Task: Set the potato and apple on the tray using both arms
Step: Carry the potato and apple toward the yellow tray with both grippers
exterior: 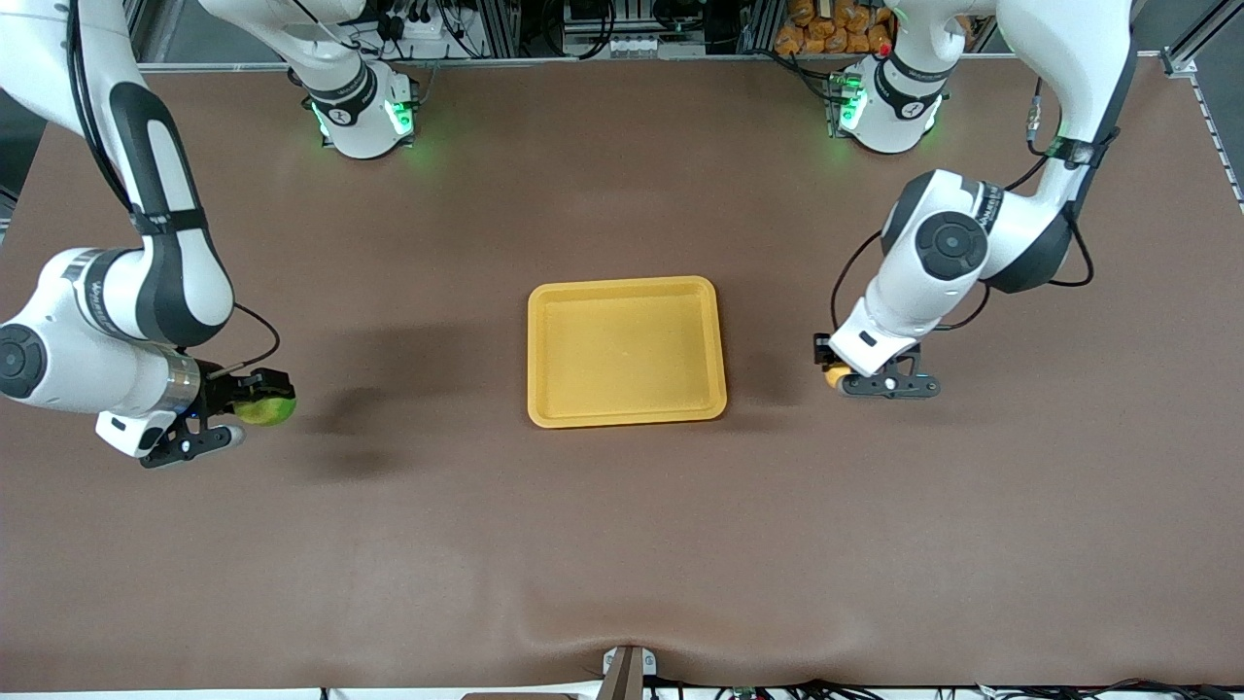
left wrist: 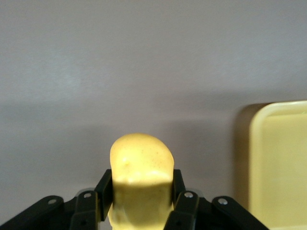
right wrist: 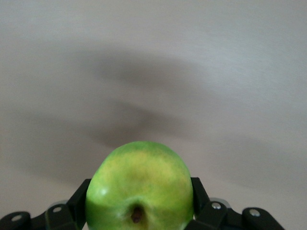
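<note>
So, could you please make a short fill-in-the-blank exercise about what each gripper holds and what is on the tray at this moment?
1. The left gripper is shut on the ____.
2. The right gripper is shut on the ____.
3. The tray lies on the table ____ the two grippers.
4. The number of items lying on the tray is ____.

Missing words: potato; apple; between; zero.

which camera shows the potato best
The left wrist view: the potato fills the foreground, clamped between the left gripper jaws, with the tray edge beside it. The front view shows only a small orange sliver under the arm. The right wrist view shows none of it.
</note>
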Available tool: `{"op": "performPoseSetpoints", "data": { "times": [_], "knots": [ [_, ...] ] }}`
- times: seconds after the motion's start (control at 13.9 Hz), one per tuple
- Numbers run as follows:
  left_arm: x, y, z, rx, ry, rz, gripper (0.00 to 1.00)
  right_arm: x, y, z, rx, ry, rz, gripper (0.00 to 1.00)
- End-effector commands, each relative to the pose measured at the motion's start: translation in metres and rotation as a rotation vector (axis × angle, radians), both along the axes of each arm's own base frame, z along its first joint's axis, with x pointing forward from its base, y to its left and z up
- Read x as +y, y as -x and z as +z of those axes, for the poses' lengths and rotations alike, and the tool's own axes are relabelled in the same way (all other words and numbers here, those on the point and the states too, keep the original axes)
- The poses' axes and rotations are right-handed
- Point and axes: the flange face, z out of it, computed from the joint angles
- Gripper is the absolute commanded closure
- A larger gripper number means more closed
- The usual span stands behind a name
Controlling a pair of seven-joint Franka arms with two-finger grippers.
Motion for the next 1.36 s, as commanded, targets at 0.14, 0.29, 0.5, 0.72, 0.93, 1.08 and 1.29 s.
{"op": "performPoseSetpoints", "data": {
  "times": [0.14, 0.29, 0.5, 0.72, 0.93, 1.08, 1.29],
  "knots": [
    [-0.063, -0.013, 0.008, 0.006, 0.039, 0.1, 0.8, 0.093, -0.008, 0.031, -0.034, -0.048, 0.202, 1.0],
    [-0.082, -0.013, 0.002, 0.014, 0.054, 0.148, 0.8, 0.126, -0.004, 0.03, -0.04, -0.061, 0.302, 1.0],
    [-0.101, -0.01, -0.008, 0.037, 0.073, 0.216, 0.79, 0.176, 0.004, 0.033, -0.078, -0.108, 0.498, 1.0],
    [-0.134, -0.006, -0.019, 0.084, 0.123, 0.289, 0.79, 0.211, 0.008, 0.033, -0.148, -0.172, 0.648, 1.0],
    [-0.146, -0.007, -0.031, 0.094, 0.121, 0.292, 0.77, 0.239, 0.012, 0.027, -0.212, -0.31, 0.794, 1.0],
    [-0.158, 0.001, -0.046, 0.109, 0.109, 0.264, 0.77, 0.247, 0.017, 0.014, -0.194, -0.338, 0.856, 1.0],
    [-0.172, 0.014, -0.073, 0.133, 0.073, 0.216, 0.77, 0.299, 0.043, 0.007, -0.175, -0.346, 0.957, 1.0]
  ]
}}
